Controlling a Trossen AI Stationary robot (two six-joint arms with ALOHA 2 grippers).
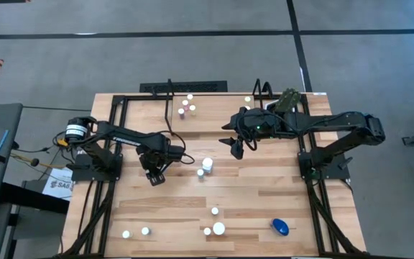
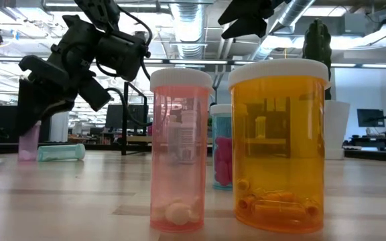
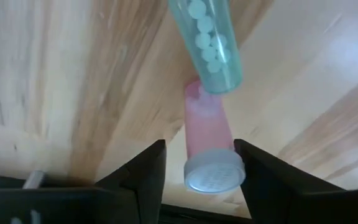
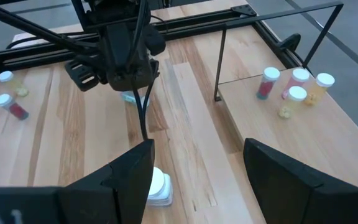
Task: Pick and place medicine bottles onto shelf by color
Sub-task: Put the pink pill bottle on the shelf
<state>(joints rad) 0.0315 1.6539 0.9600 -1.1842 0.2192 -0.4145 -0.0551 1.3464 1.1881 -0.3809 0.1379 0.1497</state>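
Observation:
A pink bottle [image 3: 207,134] with a white cap stands upright on the table. A teal bottle [image 3: 205,43] lies on its side just beyond it. My left gripper [image 3: 201,149] is open, low over the left middle of the table [image 1: 154,176], with one finger on each side of the pink bottle. My right gripper [image 1: 236,150] is open and empty, raised over the table's middle, and white-capped bottles [image 4: 157,183] stand below it. The black-frame shelf [image 4: 278,56] at the far edge carries several bottles [image 4: 294,87]. My left gripper's fingers point down and stand on either side of the pink bottle's white cap [image 3: 215,177]. One finger [image 3: 253,168] is right at the cap's edge. I cannot tell whether it touches. The bottle stands on the table.
Near the front edge stand several white-capped bottles [image 1: 214,227] and lies a blue oval object. A pink bottle [image 2: 179,154], an orange one [image 2: 280,147] and a teal one [image 2: 223,147] stand close to the low camera. A potted plant [image 1: 287,101] is at the far right.

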